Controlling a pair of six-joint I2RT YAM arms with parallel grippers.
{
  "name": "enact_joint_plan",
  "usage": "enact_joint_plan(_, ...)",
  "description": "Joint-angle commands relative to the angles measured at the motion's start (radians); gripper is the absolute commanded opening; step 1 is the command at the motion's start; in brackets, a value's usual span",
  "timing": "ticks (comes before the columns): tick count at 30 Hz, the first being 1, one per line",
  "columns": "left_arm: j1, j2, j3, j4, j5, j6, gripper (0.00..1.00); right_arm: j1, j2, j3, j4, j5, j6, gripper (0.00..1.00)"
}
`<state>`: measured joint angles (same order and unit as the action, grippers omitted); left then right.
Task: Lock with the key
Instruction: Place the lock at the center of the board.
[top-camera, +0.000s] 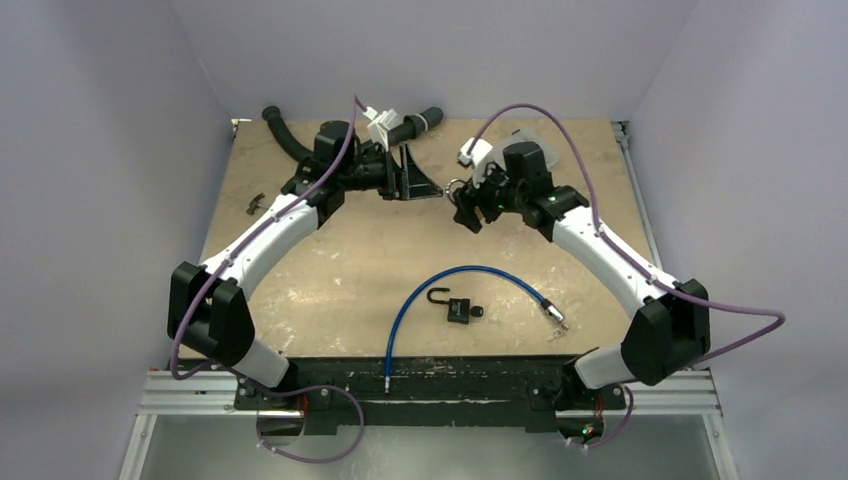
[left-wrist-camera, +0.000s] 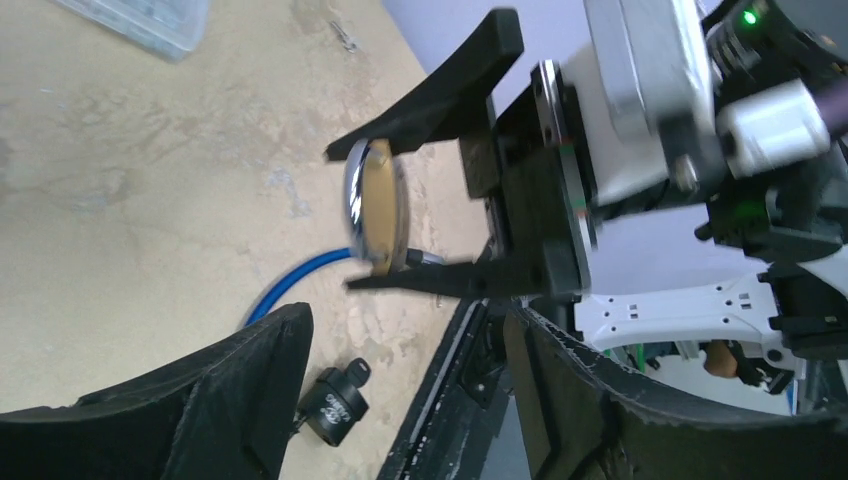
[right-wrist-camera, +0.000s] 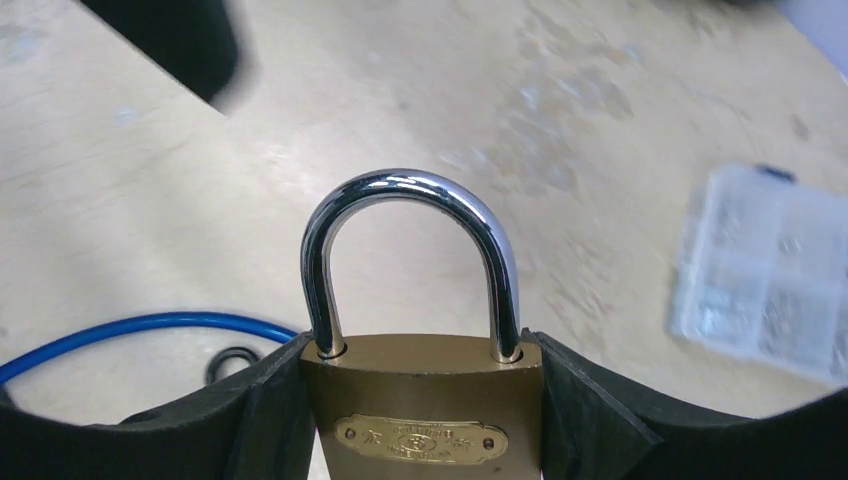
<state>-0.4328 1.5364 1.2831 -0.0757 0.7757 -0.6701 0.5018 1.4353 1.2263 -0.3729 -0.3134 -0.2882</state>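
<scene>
The right gripper (right-wrist-camera: 418, 350) is clamping the brass padlock (right-wrist-camera: 418, 415) by its body, shackle pointing toward the left gripper, held above the desk (right-wrist-camera: 150, 200). The left gripper (left-wrist-camera: 405, 335) is hovering just beside it, fingers spread wide (nothing between them). A black padlock (top-camera: 459, 310) is lying under the blue cable (top-camera: 470, 268).

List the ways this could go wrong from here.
1. The right gripper clamps the brass padlock only by its body sides; a key's push could twist it or make it slip.
2. The left gripper hangs open and empty close to the right one; moving closer could knock them together.
</scene>
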Motion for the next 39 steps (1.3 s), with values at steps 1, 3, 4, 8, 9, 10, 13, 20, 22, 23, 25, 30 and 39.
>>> enact_joint_plan(1,0.058,-0.06,0.038,-0.006,-0.023,0.052,0.77,-0.134,-0.05,-0.008,0.008,-0.023,0.073,0.46)
enact_joint_plan(3,0.07,-0.063,0.035,-0.006,-0.026,0.062,0.78,-0.219,-0.03,-0.015,-0.011,-0.028,0.1,0.46)
enact_joint_plan(4,0.072,-0.066,0.035,-0.01,-0.028,0.07,0.79,-0.254,-0.016,-0.011,-0.024,-0.026,0.11,0.46)
enact_joint_plan(8,0.072,-0.077,0.029,-0.028,-0.034,0.11,0.79,-0.361,0.049,0.019,-0.051,0.019,0.139,0.47)
enact_joint_plan(9,0.072,-0.08,0.03,-0.034,-0.037,0.115,0.79,-0.382,0.067,0.029,-0.056,0.03,0.146,0.46)
enact_joint_plan(10,0.072,-0.082,0.029,-0.039,-0.04,0.119,0.79,-0.403,0.089,0.039,-0.057,0.043,0.16,0.46)
enact_joint_plan(13,0.072,-0.091,0.021,-0.044,-0.043,0.125,0.79,-0.45,0.161,0.075,-0.063,0.094,0.187,0.45)
enact_joint_plan(20,0.072,-0.103,0.015,-0.071,-0.053,0.15,0.79,-0.499,0.325,0.169,-0.079,0.184,0.227,0.47)
enact_joint_plan(22,0.072,-0.105,0.012,-0.072,-0.057,0.151,0.79,-0.525,0.356,0.18,-0.068,0.193,0.233,0.47)
enact_joint_plan(23,0.072,-0.105,0.01,-0.073,-0.057,0.152,0.79,-0.532,0.368,0.186,-0.061,0.196,0.236,0.47)
enact_joint_plan(25,0.073,-0.102,0.01,-0.075,-0.058,0.155,0.79,-0.539,0.391,0.197,-0.059,0.198,0.239,0.47)
enact_joint_plan(30,0.076,-0.089,0.019,-0.083,-0.055,0.159,0.79,-0.565,0.447,0.211,-0.054,0.206,0.218,0.47)
enact_joint_plan(39,0.077,-0.068,0.019,-0.084,-0.048,0.161,0.79,-0.604,0.526,0.239,-0.044,0.223,0.179,0.5)
